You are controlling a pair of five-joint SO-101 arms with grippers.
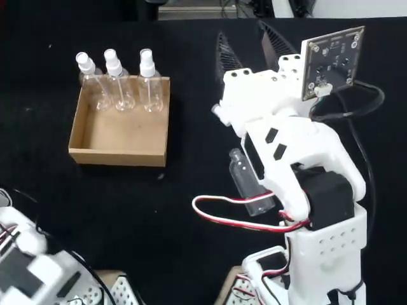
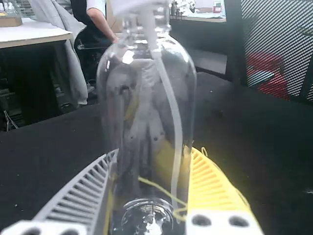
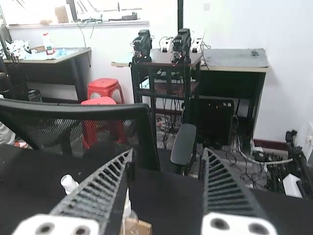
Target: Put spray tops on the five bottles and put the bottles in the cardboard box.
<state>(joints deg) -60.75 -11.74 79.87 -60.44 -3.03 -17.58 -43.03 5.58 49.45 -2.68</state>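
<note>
here, left gripper clamping a bottle, right gripper partly open

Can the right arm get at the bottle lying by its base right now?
Probably not directly: the bottle lies under the arm's own links, while the open right gripper points away past it. It would need to fold back.

Three clear, spray-topped plastic bottles stand upright along the brown cardboard box's far wall. One uncapped bottle lies flat mid-desk. My left pincer clamps a topped bottle.
</note>
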